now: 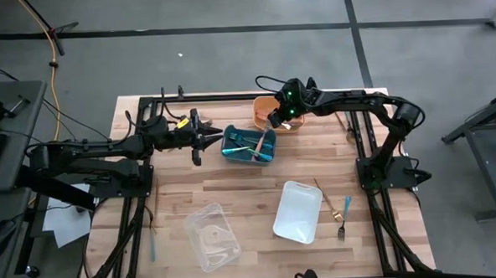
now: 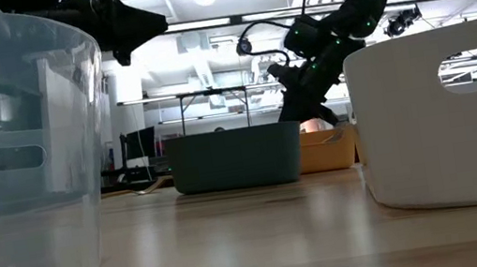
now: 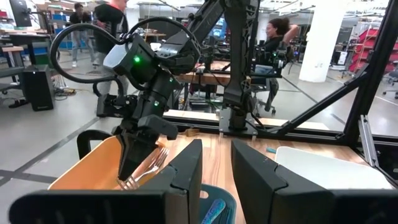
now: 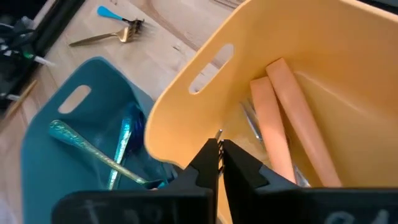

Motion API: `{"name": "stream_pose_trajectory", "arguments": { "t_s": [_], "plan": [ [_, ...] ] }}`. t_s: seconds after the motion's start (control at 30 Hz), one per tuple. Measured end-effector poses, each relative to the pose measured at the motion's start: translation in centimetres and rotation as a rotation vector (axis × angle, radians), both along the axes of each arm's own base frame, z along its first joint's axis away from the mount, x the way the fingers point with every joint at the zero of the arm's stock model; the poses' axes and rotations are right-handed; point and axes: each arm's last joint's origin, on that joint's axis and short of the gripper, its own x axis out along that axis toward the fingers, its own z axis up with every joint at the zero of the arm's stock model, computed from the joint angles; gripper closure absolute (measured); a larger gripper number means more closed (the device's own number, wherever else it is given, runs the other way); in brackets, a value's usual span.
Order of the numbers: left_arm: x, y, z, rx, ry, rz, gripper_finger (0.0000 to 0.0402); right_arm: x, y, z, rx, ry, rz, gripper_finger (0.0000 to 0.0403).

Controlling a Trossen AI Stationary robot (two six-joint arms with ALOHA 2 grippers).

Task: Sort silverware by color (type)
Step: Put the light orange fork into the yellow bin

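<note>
High view: the right gripper (image 1: 278, 121) sits over the orange bin (image 1: 264, 110) at the table's far side, beside the teal bin (image 1: 249, 144); the left gripper (image 1: 213, 139) hovers at the teal bin's left edge. A gold fork (image 1: 329, 202) and a teal-handled fork (image 1: 344, 217) lie right of the white bin (image 1: 297, 211). Low view: silverware hidden behind bins. Left wrist view: left fingers parted, empty; right gripper pinches a fork (image 3: 144, 168) above the orange bin. Right wrist view: fingers nearly closed; salmon handles (image 4: 287, 121) lie inside the orange bin.
</note>
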Motion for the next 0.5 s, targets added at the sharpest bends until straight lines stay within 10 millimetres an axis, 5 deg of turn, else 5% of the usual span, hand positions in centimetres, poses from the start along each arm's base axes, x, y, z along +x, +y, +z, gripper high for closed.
{"name": "stream_pose_trajectory", "arguments": {
  "t_s": [0.2, 0.5],
  "plan": [
    [0.0, 0.0, 0.0, 0.0, 0.0, 0.0, 0.0323, -0.3, 0.2, 1.0, 0.044, -0.051, 0.052, 0.0399],
    [0.0, 0.0, 0.0, 0.0, 0.0, 0.0, 0.0323, -2.8, 2.0, 7.3, -0.056, -0.168, 0.074, 0.04]
  ]
}}
